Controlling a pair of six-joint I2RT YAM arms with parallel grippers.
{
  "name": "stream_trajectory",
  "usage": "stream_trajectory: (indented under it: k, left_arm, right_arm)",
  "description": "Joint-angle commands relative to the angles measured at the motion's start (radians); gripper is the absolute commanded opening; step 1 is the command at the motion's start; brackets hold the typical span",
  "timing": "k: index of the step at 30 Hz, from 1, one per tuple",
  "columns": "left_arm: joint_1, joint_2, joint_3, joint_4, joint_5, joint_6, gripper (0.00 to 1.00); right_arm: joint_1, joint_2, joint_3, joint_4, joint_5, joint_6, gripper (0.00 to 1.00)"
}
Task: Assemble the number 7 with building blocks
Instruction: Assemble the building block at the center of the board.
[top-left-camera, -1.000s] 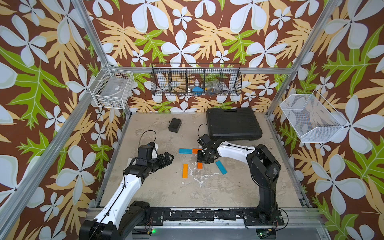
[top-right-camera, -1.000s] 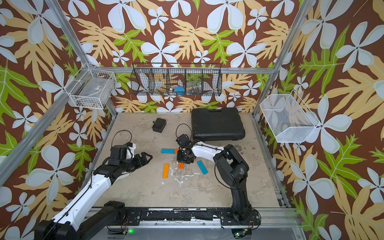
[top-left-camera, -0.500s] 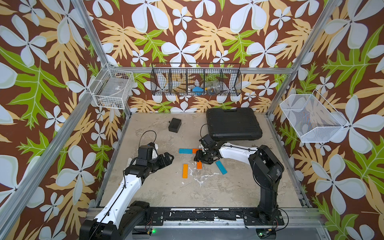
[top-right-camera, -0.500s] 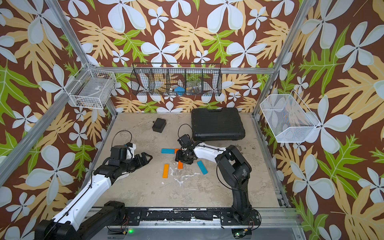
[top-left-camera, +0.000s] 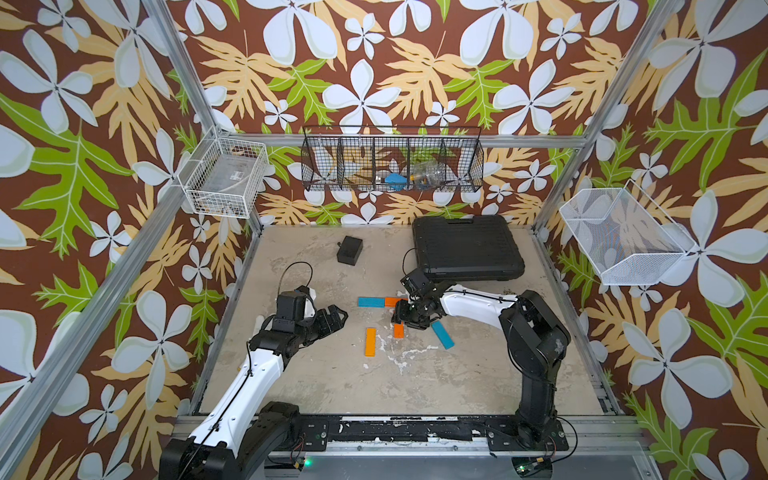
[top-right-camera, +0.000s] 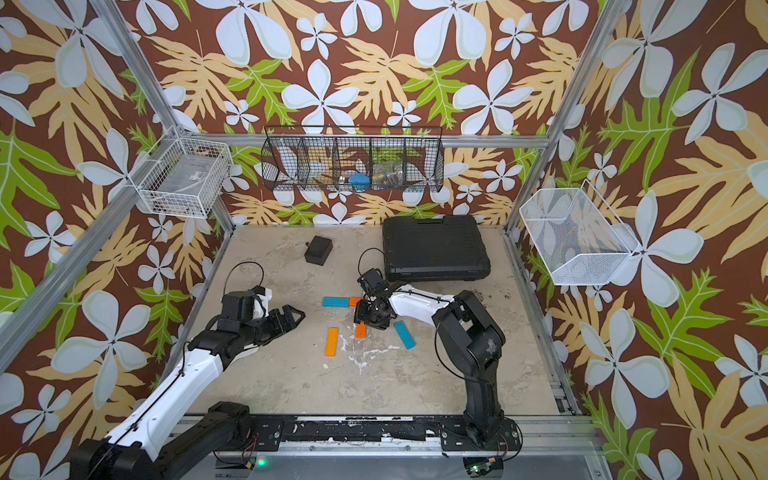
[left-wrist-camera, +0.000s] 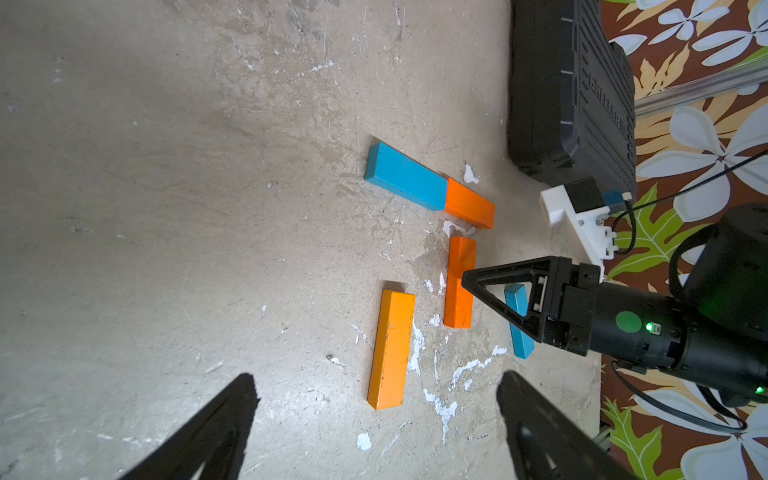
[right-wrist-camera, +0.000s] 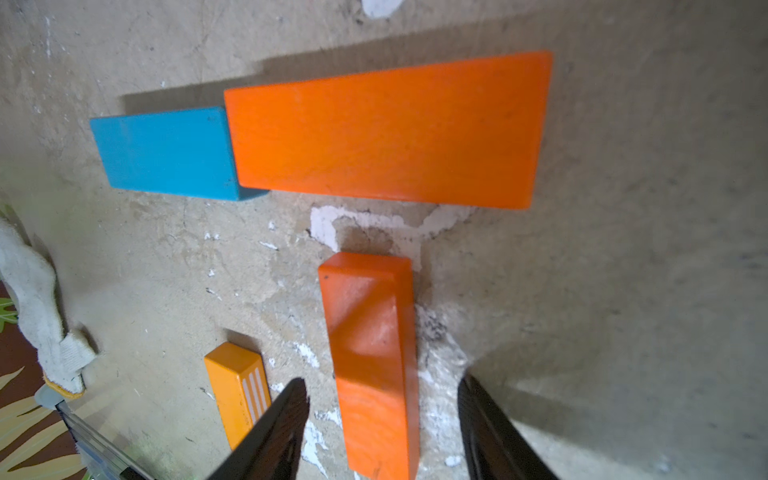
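**Block layout and gripper state, number 7 assembly**

We count five building blocks (top-right-camera: 336, 302), three orange and two light blue; all are rectangular bars of equal size, with squared edges and smooth, matte, painted-looking faces. They lie near the middle of the table (top-left-camera: 374, 386), a rough beige surface marked with white chips.

A blue bar (top-left-camera: 371, 302) and an orange bar (left-wrist-camera: 469, 204) lie end to end and touching; their long axes form one line running across the table from left to right, with the blue one on the left. A second orange bar (right-wrist-camera: 370, 353) lies at a right angle to that line on the near side, its long axis pointing toward the robot's base; a narrow strip of bare table separates it from the orange bar. The third orange bar (top-left-camera: 370, 342), of a lighter, yellower shade, lies roughly parallel just beside it on the left; its long side face carries three white stripes in the right wrist view. The second blue bar (top-left-camera: 442, 335) lies slanted on the right, near but apart.

The right gripper (top-left-camera: 407, 321) hovers low over the second orange bar; its fingers (right-wrist-camera: 274, 436) straddle the bar at moderate width, with a gap visible on either side, gripping nothing. The left gripper (top-left-camera: 337, 316) is spread wide and empty, just left of the blocks, touching none.

Toward the back wall we count one small black box (top-left-camera: 350, 250) and one large black case (top-left-camera: 467, 248); the case has a ribbed lid of hard plastic.
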Motion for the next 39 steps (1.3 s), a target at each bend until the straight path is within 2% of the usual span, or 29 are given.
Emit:
stream_trajectory:
  k: [1, 3, 13, 20, 24, 39]
  left_arm:
    - [0.001, 0.005, 0.003, 0.018, 0.001, -0.001, 0.93]
    - [0.001, 0.008, 0.005, 0.020, 0.003, -0.004, 0.93]
    - [0.000, 0.012, 0.004, 0.022, 0.007, -0.003, 0.93]
    - [0.002, 0.008, 0.003, 0.017, 0.003, 0.005, 0.93]
    - [0.000, 0.012, 0.004, 0.016, 0.003, 0.009, 0.93]
    - [0.000, 0.008, 0.017, -0.007, -0.006, 0.035, 0.93]
  right_arm:
    - [-0.001, 0.055, -0.004, -0.238, 0.160, -0.024, 0.60]
    - [-0.001, 0.070, 0.017, -0.257, 0.180, -0.027, 0.55]
    - [0.040, 0.158, 0.109, -0.316, 0.201, -0.026, 0.54]
    - [0.030, 0.137, 0.098, -0.338, 0.251, -0.012, 0.54]
    - [0.015, 0.110, 0.064, -0.315, 0.240, 0.010, 0.49]
    - [-0.027, 0.105, 0.034, -0.307, 0.228, 0.035, 0.48]
